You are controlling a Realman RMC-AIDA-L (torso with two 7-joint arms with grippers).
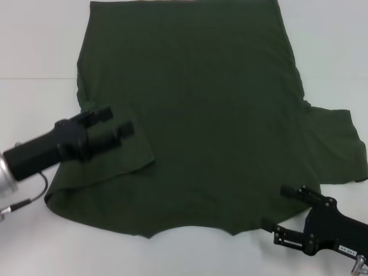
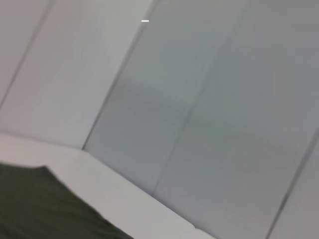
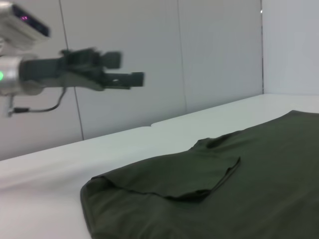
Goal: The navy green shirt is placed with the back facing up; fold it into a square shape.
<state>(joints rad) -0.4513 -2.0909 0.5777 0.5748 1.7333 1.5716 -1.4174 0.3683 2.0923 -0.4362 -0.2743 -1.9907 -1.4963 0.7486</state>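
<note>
Navy green shirt [image 1: 201, 115] lying flat on white surface, very dark olive, matte, soft fabric. Curved neckline facing near edge, hem running along far edge. Left sleeve lying folded inward over body, its edge forming raised flap. Right sleeve lying spread outward, unfolded. Body showing faint wrinkles, otherwise smooth. Right wrist view showing folded sleeve flap [image 3: 199, 174] resting on top of body.

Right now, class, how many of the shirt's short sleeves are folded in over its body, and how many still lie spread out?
1 folded, 1 spread. On the dark olive-green soft fabric T-shirt, the left sleeve lies folded over the body; the right sleeve is spread on the white table.
</note>
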